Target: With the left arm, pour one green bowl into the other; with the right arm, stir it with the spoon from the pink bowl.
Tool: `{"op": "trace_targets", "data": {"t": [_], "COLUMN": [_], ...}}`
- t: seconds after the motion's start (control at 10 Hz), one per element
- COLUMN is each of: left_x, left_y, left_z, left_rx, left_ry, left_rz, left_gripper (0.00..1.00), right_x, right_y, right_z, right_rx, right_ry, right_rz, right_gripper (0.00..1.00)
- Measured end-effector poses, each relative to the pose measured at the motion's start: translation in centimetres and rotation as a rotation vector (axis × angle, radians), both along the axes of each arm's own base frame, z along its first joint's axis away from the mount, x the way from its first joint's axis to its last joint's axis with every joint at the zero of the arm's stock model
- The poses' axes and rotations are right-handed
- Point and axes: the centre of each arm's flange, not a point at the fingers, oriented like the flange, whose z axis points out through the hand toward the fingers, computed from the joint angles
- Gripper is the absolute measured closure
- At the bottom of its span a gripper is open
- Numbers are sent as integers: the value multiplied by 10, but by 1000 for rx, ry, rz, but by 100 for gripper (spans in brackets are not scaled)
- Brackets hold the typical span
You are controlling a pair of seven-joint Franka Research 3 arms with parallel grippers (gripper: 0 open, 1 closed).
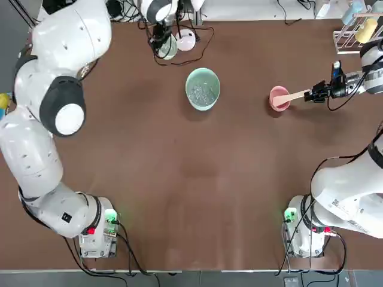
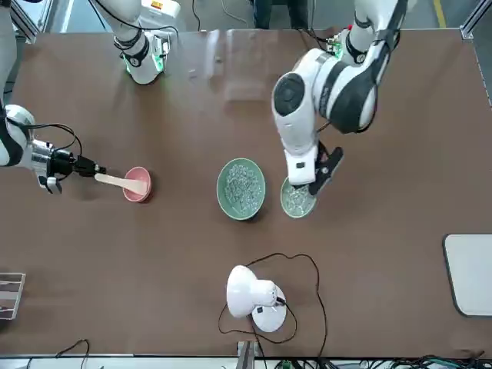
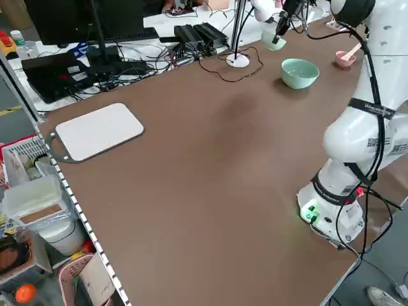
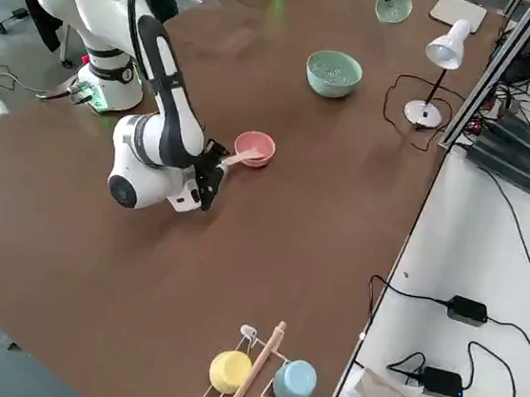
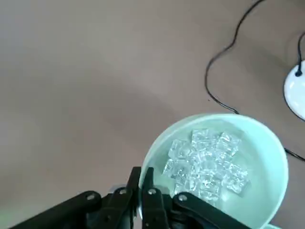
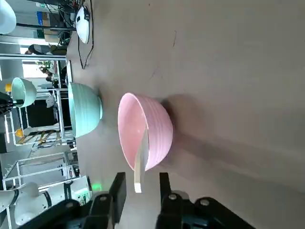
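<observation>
- The left tool (image 2: 314, 183) is pinching the small green bowl (image 2: 297, 200) by its rim, lifted just beside the big mint bowl (image 2: 241, 188); it's loaded with clear bits, so I'd tip slowly over the middle.
- The right tool (image 6: 139, 187) is standing spread around the spoon (image 1: 290, 96) handle at the pink bowl (image 1: 278, 98).
- The lamp (image 2: 252, 294) and its cord are crowding the desk's (image 1: 179, 179) far edge; there's open room elsewhere.

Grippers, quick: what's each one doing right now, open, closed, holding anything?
Left gripper: shut on the small green bowl's rim, bowl held up off the table.
Right gripper: open, fingers either side of the spoon handle at the pink bowl.
</observation>
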Motion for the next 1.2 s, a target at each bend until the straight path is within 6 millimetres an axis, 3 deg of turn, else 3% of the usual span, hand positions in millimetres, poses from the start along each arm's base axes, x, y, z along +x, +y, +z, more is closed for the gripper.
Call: {"op": "trace_targets", "data": {"t": [0.2, 0.4, 0.7, 0.9, 1.2], "left_x": [-9, -34, -67, -81, -104], "left_y": [-30, -59, -89, -110, -143], "left_z": [-21, -38, -47, -69, -72], "left_rx": [77, 171, 298, 324, 304], "left_ry": [-75, -152, -299, -342, -378], "left_rz": [26, 59, 95, 99, 65], "left_gripper": [95, 95, 95, 95, 95], "right_x": [0, 1, 2, 3, 3], "right_y": [0, 0, 0, 0, 0], "right_z": [0, 0, 1, 1, 1], "right_rx": [1, 2, 8, 10, 11], "right_ry": [-2, -3, -9, -12, -13], "right_rz": [-2, -5, -16, -21, -24], "right_gripper": [68, 69, 69, 69, 73]}}
